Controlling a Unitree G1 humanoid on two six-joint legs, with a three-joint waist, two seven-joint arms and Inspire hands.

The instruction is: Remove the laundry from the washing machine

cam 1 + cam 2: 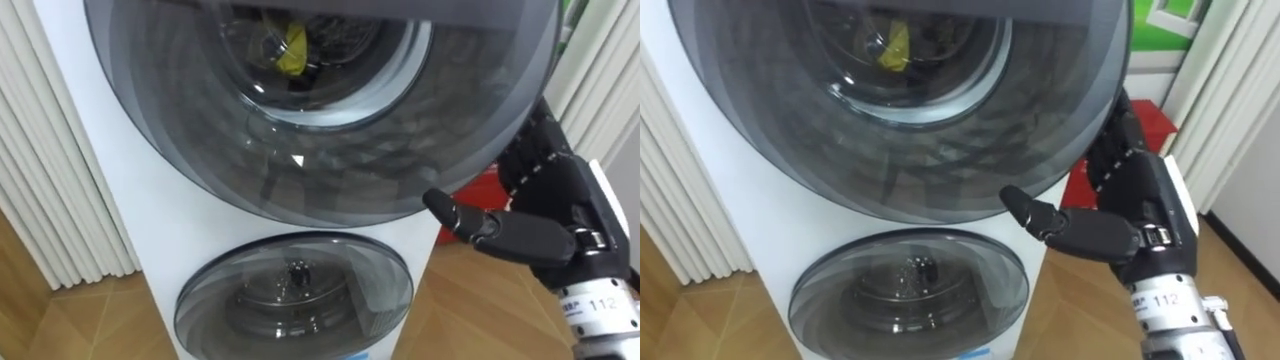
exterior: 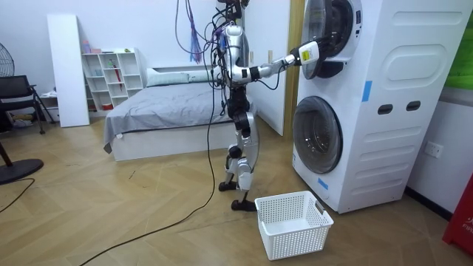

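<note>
The robot is standing on the wooden floor in the middle of the room view, facing a white washing machine (image 2: 384,103) at the right of the frame, with its right arm reaching out to the upper door (image 1: 320,120). In the eye views the right hand (image 1: 560,205) is sitting at the right of the frame, touching the right rim of that round dark glass door. Its tip is lying behind the rim, and it is spread apart, not clamped there. A yellow garment (image 1: 292,50) is lying inside the upper drum, showing through the glass at the top centre of the frame. The lower door (image 1: 295,290) is sitting shut at the bottom centre. A white basket (image 2: 292,222) is standing on the floor near the machine's foot, at the lower centre of the room view.
</note>
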